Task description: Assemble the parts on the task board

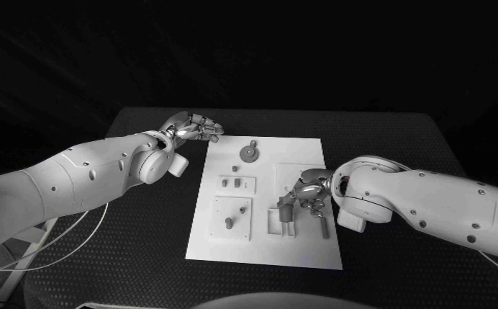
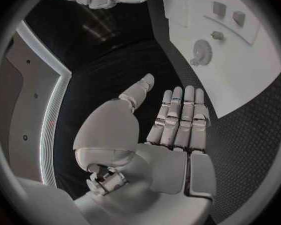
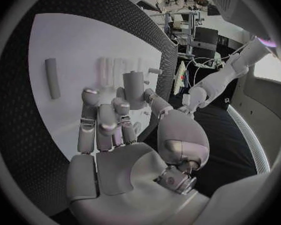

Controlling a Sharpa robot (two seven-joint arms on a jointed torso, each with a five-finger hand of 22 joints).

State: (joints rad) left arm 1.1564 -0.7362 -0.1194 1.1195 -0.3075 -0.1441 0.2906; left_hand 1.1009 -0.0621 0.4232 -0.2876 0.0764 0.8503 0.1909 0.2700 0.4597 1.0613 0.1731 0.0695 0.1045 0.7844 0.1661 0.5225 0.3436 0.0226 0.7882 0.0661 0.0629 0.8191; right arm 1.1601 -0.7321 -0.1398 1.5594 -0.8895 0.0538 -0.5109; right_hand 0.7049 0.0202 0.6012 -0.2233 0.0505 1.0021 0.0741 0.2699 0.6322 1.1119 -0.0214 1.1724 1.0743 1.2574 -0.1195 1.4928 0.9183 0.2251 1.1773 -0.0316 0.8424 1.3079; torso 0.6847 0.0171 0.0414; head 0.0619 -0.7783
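right hand [image 1: 311,192]: over the near-right part of the task board [image 1: 265,251], roughly 5 o'clock from the board's centre. In the right wrist view the fingers [image 3: 100,122] curl in and the thumb closes against a stubby cylindrical peg [image 3: 133,89], so I'd say it's pinching that part, though how firm the grip is I can't tell

slotted holder [image 1: 282,222]: sits right under that hand, at about 6 o'clock of it. Looks like where the peg goes, but that's my guess

loose rod [image 1: 324,225]: lying flat on the board just beside the hand, at its 5 o'clock. Risk here is the knuckles or wrist nudging it and rolling it off the board edge while the peg goes down

peg block [image 1: 232,217]: near-left quarter of the board, small pegs standing in it, well apart from the right hand

gear [image 1: 250,153]: lying flat near the far edge at about 12 o'clock from centre, untouched

left hand [image 1: 193,127]: parked off the board's far-left corner, about 10 o'clock. The left wrist view shows its fingers [image 2: 181,116] straight and side by side, thumb out, nothing in it

main worry: it's only a fingertip pinch, so if the peg comes down tilted it could jam at the slot lip, twist out of the grip and drop
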